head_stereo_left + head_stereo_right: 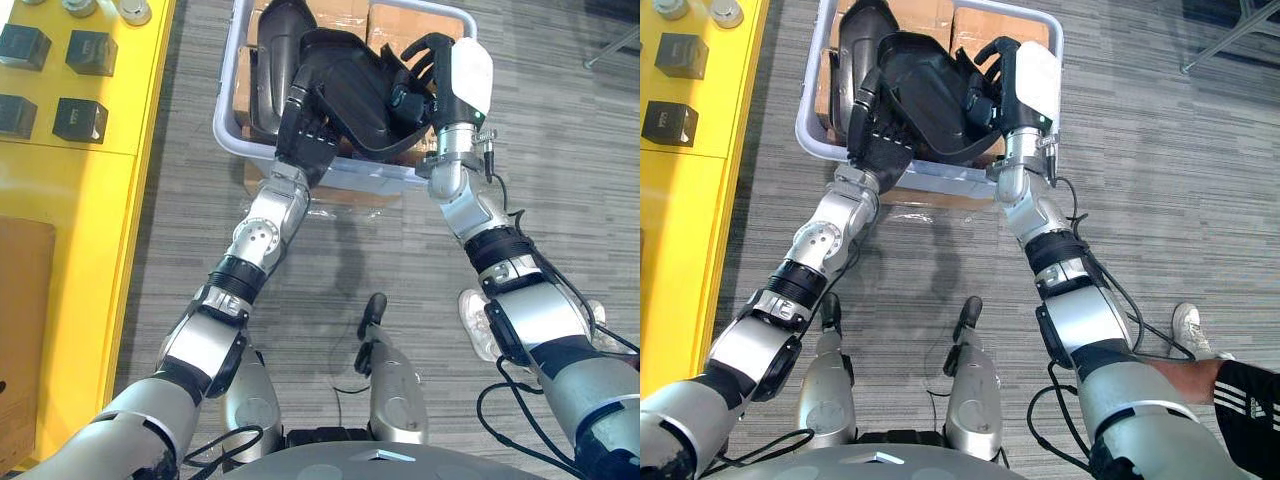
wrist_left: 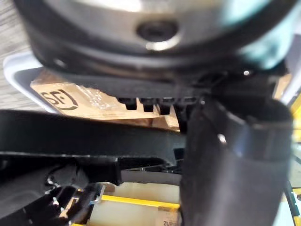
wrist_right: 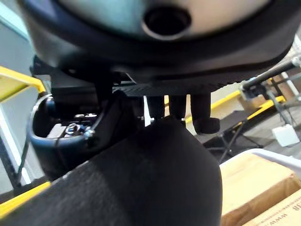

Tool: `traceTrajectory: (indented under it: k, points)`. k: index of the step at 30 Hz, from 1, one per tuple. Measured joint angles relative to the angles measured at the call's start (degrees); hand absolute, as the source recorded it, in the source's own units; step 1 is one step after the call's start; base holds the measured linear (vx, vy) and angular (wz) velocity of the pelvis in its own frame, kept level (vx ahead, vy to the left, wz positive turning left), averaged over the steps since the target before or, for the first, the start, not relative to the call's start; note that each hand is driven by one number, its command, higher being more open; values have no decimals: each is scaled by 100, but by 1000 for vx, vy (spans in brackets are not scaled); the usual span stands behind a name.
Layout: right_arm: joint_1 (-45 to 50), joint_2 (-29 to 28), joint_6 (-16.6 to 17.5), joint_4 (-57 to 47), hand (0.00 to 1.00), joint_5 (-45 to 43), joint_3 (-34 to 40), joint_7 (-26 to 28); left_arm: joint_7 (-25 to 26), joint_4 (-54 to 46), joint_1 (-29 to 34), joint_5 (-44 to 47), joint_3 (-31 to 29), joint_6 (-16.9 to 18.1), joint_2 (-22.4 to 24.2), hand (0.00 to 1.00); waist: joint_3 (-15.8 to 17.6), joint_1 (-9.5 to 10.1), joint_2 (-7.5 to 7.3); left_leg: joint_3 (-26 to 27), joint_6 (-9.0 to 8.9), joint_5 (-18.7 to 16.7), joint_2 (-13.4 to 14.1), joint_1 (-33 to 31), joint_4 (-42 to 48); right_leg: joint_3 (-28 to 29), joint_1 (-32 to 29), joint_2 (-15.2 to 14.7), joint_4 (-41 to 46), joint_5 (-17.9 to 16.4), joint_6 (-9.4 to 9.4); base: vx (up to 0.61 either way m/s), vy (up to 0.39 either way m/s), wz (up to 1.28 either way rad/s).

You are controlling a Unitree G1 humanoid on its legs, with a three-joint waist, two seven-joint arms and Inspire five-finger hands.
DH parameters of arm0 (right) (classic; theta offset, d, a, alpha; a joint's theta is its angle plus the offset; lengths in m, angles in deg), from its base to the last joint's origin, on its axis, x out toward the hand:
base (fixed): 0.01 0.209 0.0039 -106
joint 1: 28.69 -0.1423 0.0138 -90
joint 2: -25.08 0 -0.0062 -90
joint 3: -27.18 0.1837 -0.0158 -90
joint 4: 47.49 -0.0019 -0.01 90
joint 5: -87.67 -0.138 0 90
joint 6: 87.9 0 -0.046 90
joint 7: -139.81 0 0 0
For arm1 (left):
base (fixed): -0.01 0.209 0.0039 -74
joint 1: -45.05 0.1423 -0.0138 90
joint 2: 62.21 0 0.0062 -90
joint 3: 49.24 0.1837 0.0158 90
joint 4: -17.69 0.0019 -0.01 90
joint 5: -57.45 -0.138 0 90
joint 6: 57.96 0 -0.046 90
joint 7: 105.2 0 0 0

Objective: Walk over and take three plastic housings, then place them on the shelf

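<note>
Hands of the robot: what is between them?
A black housing, gripped by the right hand over the bin. The left eye view shows it.

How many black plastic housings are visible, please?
2: one housing between the left hand and right hand over the crate, a second housing upright behind it; others may be hidden.
</note>
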Motion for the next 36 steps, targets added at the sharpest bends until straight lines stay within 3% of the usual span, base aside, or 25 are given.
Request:
traceTrajectory:
  k: [8, 9, 14, 23, 26, 27, 29, 32, 33, 36]
  points:
    - [622, -53, 656, -1409, 0, 787, -100, -208, 348, 8, 31, -1169, 259, -707, -22, 100, -15, 30, -51, 113, -29, -64, 13, 186, 0, 105, 125, 35, -91, 12, 1, 4, -3, -6]
    - [718, -50, 706, -1593, 0, 974, -130, -208, 355, 10, 72, -1372, 291, -773, -47, 0, -30, 8, -77, 138, -30, -88, 23, 230, 0, 117, 170, 49, -127, 12, 1, 25, -18, -12]
    - [1089, -44, 905, -1935, 0, 1199, -189, -110, 355, 99, 161, -1966, 462, -997, -75, 0, -113, -21, -213, 257, -55, -145, 70, 336, 1, 212, 221, 113, -197, 19, 7, 39, -24, -12]
    - [2361, -161, 936, -2607, 0, 725, -58, 200, -302, -111, 973, -2092, 780, -168, -90, 0, -195, -26, -258, 360, -55, -385, 69, 622, 170, 288, 613, 139, -446, 28, 26, 24, -10, -5]
    - [2887, -434, 1267, -2963, 0, 476, 7, -26, -669, -253, 1316, -1797, 817, -69, -90, 0, -333, -49, -253, 404, -55, -428, 69, 657, 176, 302, 659, 145, -527, 36, 39, 30, -15, -7]
    - [3159, -576, 1600, -2974, 0, 483, -25, -174, -780, -301, 1492, -1670, 802, 38, -95, 0, -415, -63, -248, 422, -57, -473, 69, 698, 196, 301, 724, 146, -577, 38, 50, 30, -10, -4]
    - [3449, -717, 1869, -3008, 0, 494, -80, -303, -919, -357, 1735, -1475, 724, 94, -110, 0, -554, -62, -241, 454, -48, -550, 69, 698, 259, 320, 728, 145, -587, 33, 53, 43, -9, -8]
    - [3819, -787, 2134, -3018, 0, 493, -94, -427, -1169, -426, 2052, -1271, 575, 297, -101, 0, -733, -45, -191, 450, -52, -598, 69, 706, 284, 305, 758, 140, -590, 9, 73, 36, -7, 0]
    - [4001, -804, 2243, -3019, 100, 493, -100, -449, -1222, -598, 2236, -1299, 459, 417, -102, 0, -763, -39, -167, 429, -51, -611, 70, 745, 294, 281, 815, 137, -590, -9, 85, 27, -8, 6]
    - [4431, -931, 2427, -3040, 100, 523, -258, -546, -1250, -985, 2687, -1335, 312, 766, -32, 0, -985, -16, -45, 367, -59, -680, 69, 802, 310, 185, 939, 117, -589, -77, 133, 25, -4, 12]
